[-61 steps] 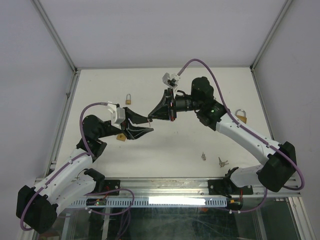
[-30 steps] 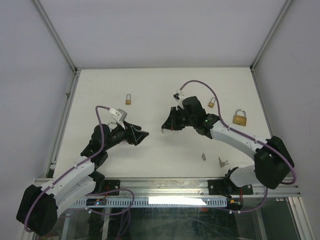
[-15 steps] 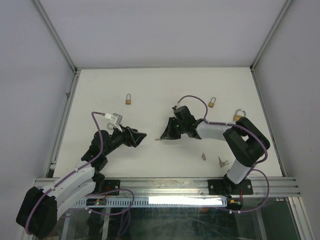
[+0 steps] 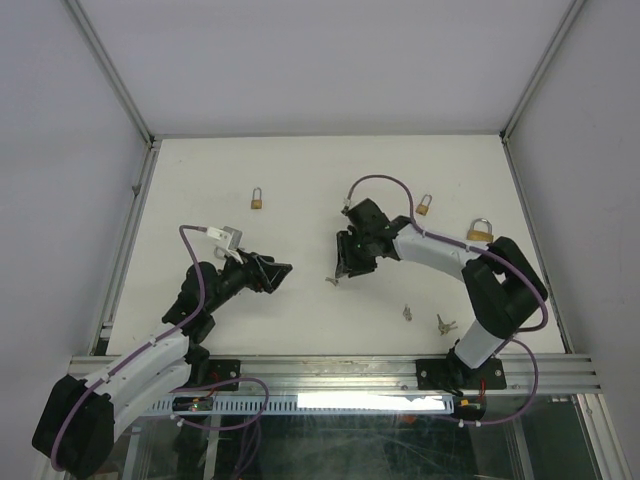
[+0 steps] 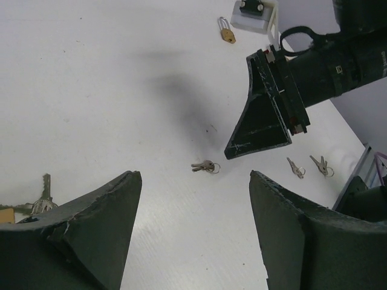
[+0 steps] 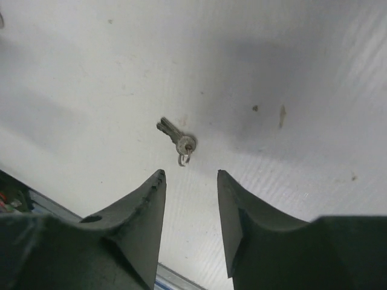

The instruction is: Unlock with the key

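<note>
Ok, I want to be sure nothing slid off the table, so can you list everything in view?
left padlock: 1, brass, small, far side, left of centre
right padlock: 1, brass, small, far side, right of centre
large padlock: 1, brass, right side
centre key: 1, silver, flat on the table under the right hand
near keys: 2, silver, near edge, right of centre
hidden key: 1, silver, by the left hand, seen only in the left wrist view, next to something brass cut off by the frame
table: 1, white
left hand: 1, black, open, empty
right hand: 1, black, open, empty
</note>
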Action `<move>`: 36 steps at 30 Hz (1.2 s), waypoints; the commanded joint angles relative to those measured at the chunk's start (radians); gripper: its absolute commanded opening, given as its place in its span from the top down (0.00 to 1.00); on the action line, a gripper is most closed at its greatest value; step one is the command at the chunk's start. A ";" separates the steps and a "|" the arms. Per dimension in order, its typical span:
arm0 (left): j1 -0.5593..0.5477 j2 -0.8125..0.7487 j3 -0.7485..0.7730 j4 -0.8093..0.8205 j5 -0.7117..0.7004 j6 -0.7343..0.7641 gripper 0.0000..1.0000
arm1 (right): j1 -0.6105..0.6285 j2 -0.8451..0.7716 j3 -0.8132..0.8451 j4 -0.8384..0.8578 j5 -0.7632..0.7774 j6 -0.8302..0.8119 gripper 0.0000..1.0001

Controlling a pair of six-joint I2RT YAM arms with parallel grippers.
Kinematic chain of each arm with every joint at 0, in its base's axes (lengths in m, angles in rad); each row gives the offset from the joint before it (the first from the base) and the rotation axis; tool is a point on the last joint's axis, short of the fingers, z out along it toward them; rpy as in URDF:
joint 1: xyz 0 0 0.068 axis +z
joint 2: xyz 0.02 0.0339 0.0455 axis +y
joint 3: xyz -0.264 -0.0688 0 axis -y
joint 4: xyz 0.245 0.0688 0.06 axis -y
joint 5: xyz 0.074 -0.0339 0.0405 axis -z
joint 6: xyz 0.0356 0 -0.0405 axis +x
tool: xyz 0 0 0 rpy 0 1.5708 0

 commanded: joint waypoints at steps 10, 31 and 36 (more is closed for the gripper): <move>0.013 -0.023 -0.012 0.075 -0.027 -0.022 0.26 | 0.127 0.280 0.465 -0.432 0.135 -0.505 0.67; 0.018 -0.023 -0.014 0.081 -0.030 -0.025 0.25 | 0.189 0.405 0.551 -0.463 0.197 -0.531 0.97; 0.018 -0.021 -0.015 0.083 -0.027 -0.030 0.26 | 0.188 0.365 0.544 -0.444 0.176 -0.531 1.00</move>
